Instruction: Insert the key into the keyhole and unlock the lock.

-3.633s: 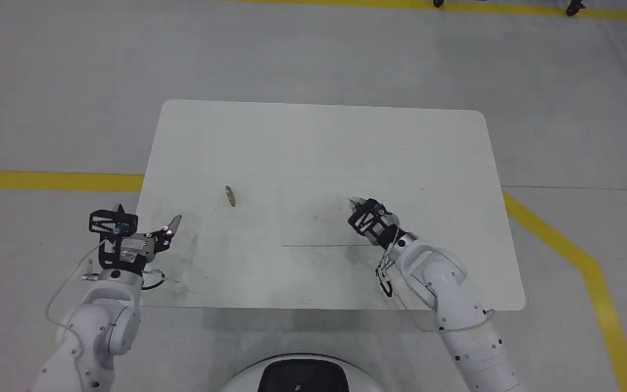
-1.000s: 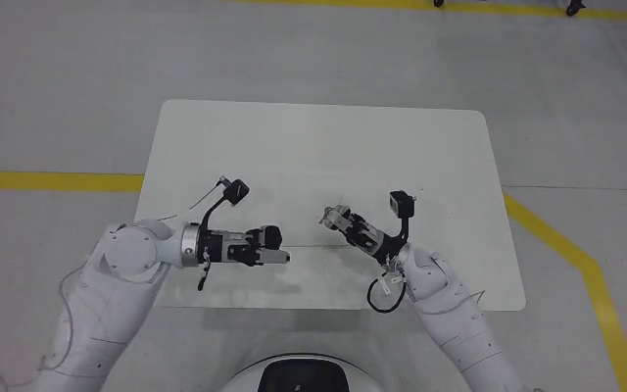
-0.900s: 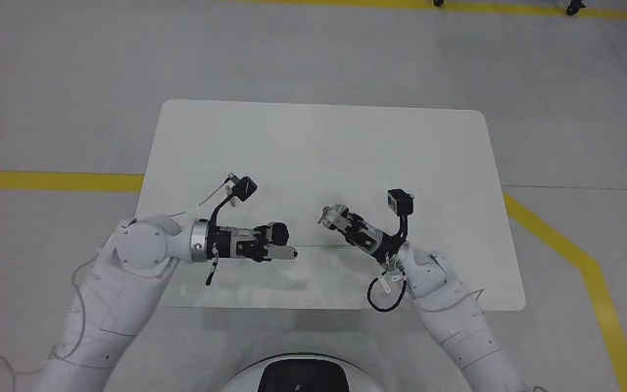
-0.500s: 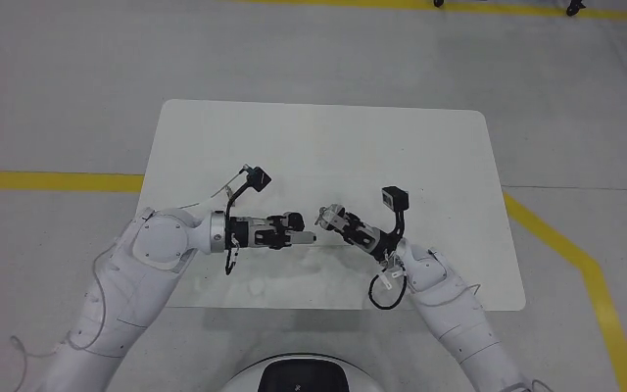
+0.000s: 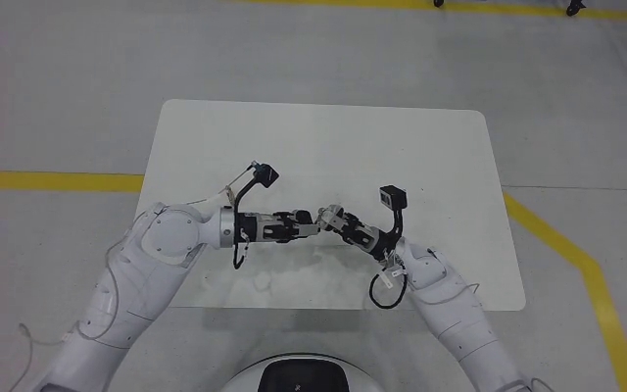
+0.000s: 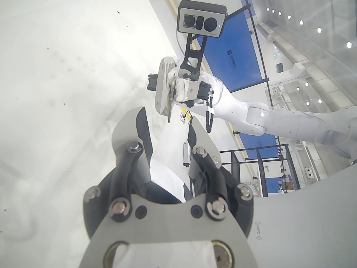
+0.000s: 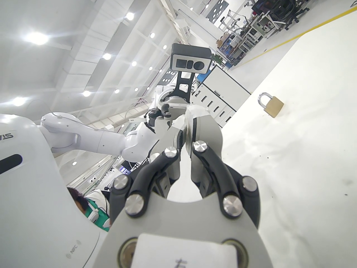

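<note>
Grippers meet near the middle of the table, a touch toward six o'clock.
Right gripper is pinched on the key; left gripper is partly open, facing it. The padlock lies out toward nine o'clock, well apart.

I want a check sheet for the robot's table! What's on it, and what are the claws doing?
Surface: white table with a few dark specks.
Job's things: lock on the table, apart from both claws; key held in the right claw.
Clutter: nothing seen.
Claws: left claw open and holding nothing; right claw shut on the key, facing the left one.
Cables: black loop by the right wrist.
Surroundings: grey floor with yellow lines.
</note>
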